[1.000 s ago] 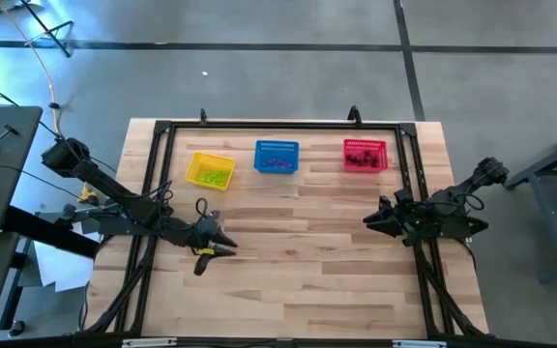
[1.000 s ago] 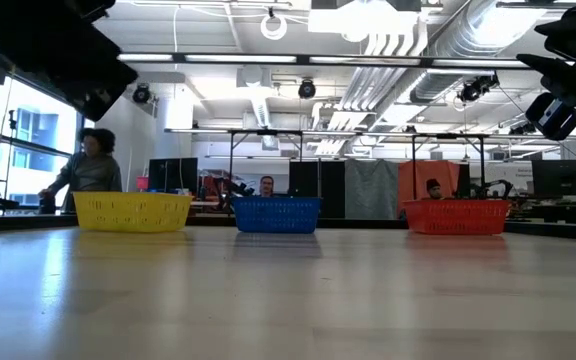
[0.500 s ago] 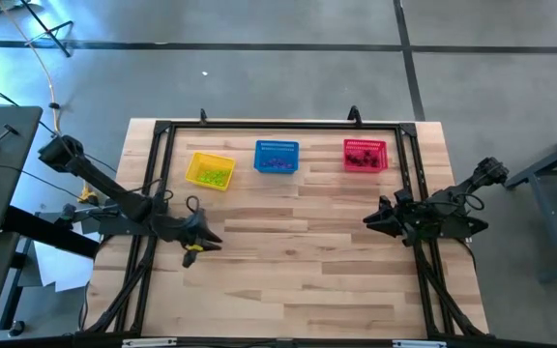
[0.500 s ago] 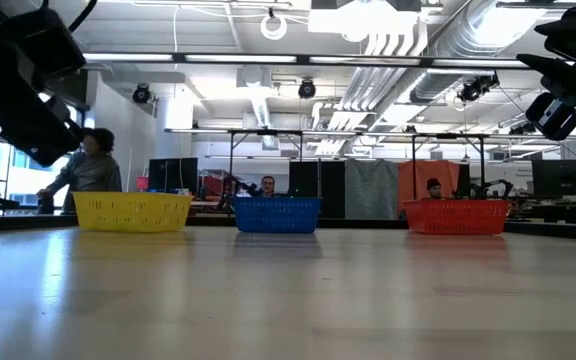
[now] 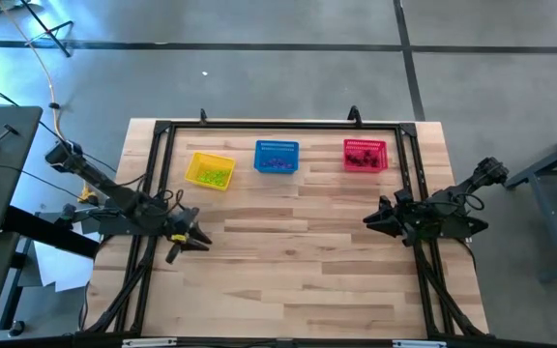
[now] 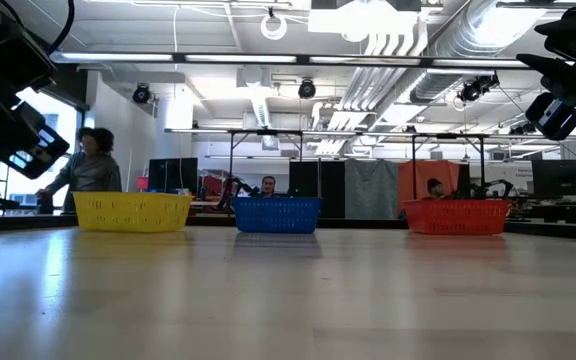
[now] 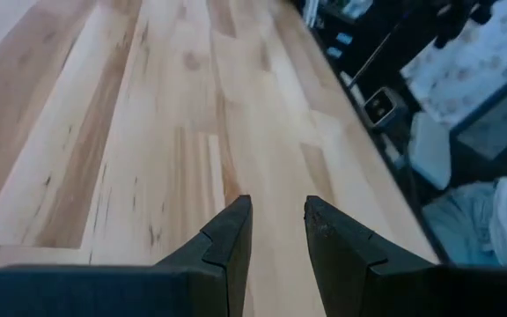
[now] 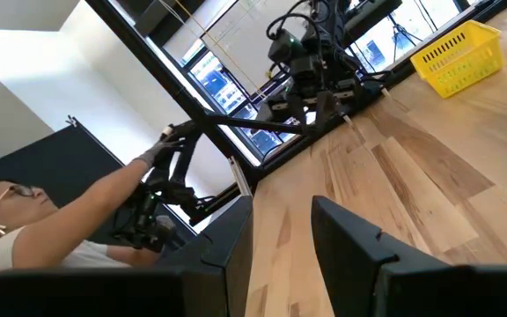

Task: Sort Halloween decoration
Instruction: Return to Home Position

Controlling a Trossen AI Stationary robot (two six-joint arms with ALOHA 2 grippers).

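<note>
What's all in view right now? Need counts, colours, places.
Table: 1, light wood.
Frame: 1, black, along the table's edges.
Yellow basket: 1, far side, left.
Blue basket: 1, far side, middle.
Red basket: 1, far side, right.
Green spiders: many, in the yellow basket.
Purple spiders: many, in the blue basket.
Black spiders: many, in the red basket.
Person: 1, room beyond the table.
Left arm: 1, dark, left edge, jaws apart, empty.
Right arm: 1, dark, right edge, jaws apart, empty.

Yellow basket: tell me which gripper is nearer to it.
Left. The left gripper hangs a short way in front of the yellow basket; the right gripper is far across, in front of the red basket.
</note>
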